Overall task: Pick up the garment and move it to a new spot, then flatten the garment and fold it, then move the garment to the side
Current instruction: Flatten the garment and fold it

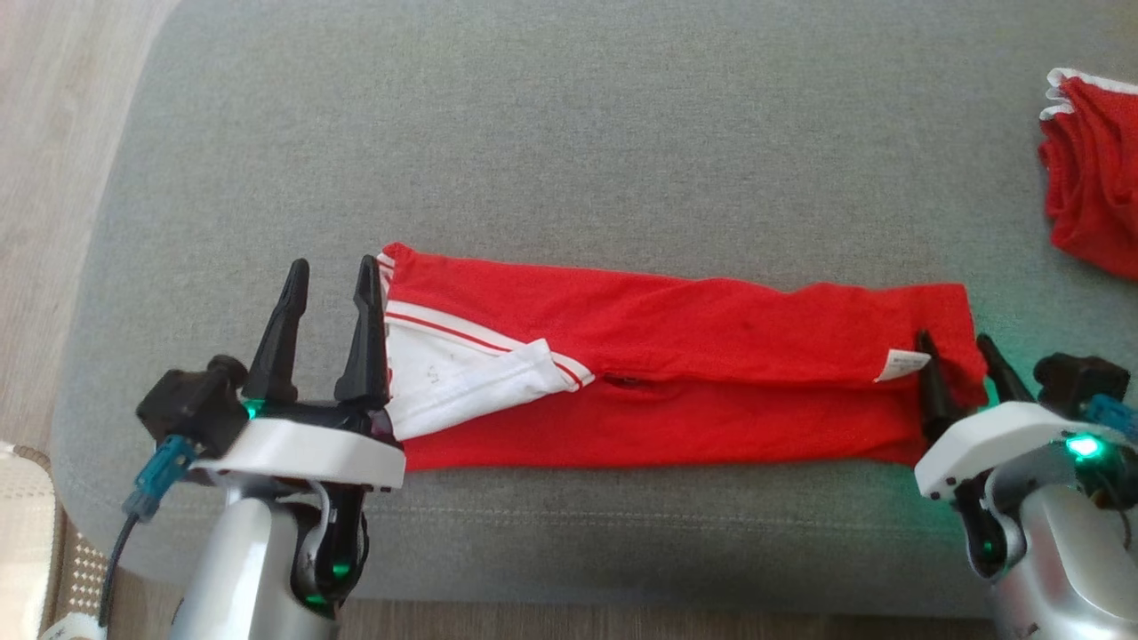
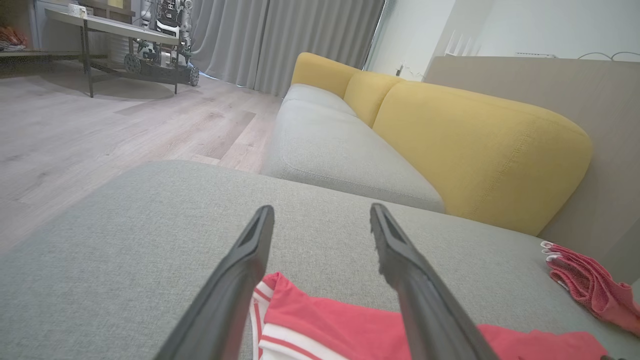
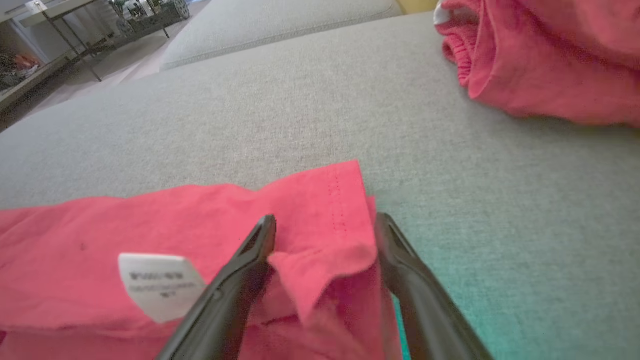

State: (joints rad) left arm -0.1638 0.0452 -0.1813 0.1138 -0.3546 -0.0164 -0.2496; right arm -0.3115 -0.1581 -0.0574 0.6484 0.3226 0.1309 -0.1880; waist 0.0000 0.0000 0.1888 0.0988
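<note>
Two red garments lie on the grey cushion: the folded garment lower centre, the bunched garment upper right. Left claw and right claw gape wide, gripping nothing.

Garment tag print too blurry to read; 2nd red cloth cut off rt edge.
</note>
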